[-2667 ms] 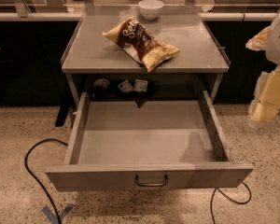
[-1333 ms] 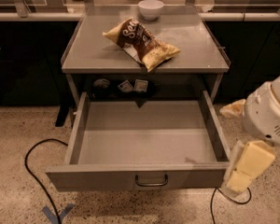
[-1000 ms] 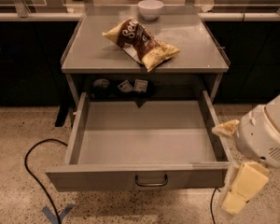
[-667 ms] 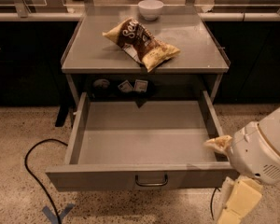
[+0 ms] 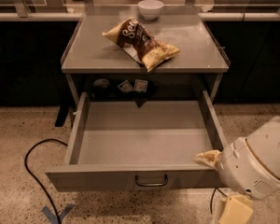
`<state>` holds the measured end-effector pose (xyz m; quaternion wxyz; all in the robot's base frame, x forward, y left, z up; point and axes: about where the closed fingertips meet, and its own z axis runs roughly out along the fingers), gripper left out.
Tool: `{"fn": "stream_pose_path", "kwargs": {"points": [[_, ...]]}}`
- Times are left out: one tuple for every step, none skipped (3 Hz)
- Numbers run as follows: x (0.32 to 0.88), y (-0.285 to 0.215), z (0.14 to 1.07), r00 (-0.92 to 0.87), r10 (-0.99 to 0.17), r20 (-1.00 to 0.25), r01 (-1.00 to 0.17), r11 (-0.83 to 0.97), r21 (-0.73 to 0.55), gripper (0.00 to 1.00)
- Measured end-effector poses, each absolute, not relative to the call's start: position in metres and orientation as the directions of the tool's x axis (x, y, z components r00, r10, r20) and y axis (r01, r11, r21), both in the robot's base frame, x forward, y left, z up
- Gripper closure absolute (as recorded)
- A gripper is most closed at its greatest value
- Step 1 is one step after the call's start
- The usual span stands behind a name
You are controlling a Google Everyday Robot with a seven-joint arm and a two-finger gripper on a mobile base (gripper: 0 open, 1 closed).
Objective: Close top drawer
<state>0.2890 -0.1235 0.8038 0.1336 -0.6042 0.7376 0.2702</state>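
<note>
Now the arm is dropping from beside the desk's (image 5: 107, 50) right edge, with the pincer (image 5: 234, 211) hanging low off the front-right corner, just beside the drawer front's right end. It's wide open; probably lining up a push. The top drawer (image 5: 144, 134) is sitting fully pulled out under the desk's front edge, showing a bare grey inside and a dark loop handle (image 5: 151, 181) mid-front.

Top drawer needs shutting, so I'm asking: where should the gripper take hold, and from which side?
The loop handle centred on the top drawer's flat front, approached from the front; it is the only protruding part. The gripper sits low beside the front's right end.
</note>
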Motion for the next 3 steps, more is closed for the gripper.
{"fn": "stream_pose_path", "kwargs": {"points": [[0.278, -0.125, 0.772, -0.256, -0.801, -0.541, -0.952, 0.111, 0.286, 0.0], [0.268, -0.127, 0.744, -0.275, -0.792, -0.546, -0.938, 0.098, 0.331, 0.0], [0.263, -0.128, 0.724, -0.281, -0.783, -0.554, -0.927, 0.072, 0.368, 0.0]]}}
